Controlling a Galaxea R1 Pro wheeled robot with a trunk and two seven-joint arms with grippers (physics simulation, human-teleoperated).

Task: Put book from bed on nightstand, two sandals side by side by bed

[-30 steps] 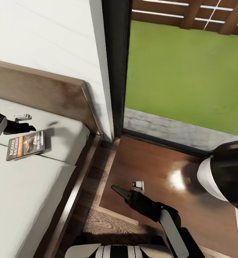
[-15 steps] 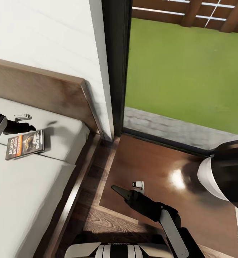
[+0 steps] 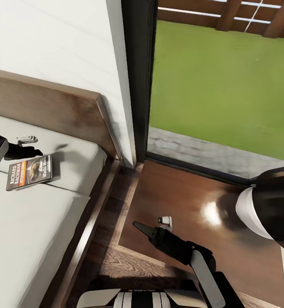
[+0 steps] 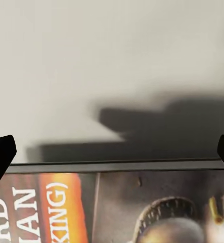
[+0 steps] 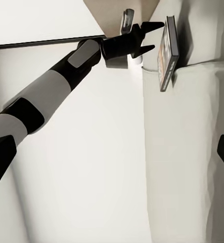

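Since a second ago the book (image 3: 30, 172) has slid a little along the bed (image 3: 39, 222), away from the nightstand (image 3: 193, 201); the arms look unmoved. The left gripper (image 3: 36, 152) hovers just above the book's far edge, jaws spread wide and empty, so I judge the grasp not yet made. The book lies flat below those jaws. Rightward, the nightstand top carries a small white gadget (image 3: 164, 220). The right gripper (image 3: 138, 226), over the nightstand's near corner, has its jaws apart and empty.

The book (image 3: 30, 172) wears a dark cover with an orange band and white lettering on the light-grey bed (image 3: 26, 231), beside a glossy reddish-brown nightstand (image 3: 193, 201) and green lawn (image 3: 223, 85).
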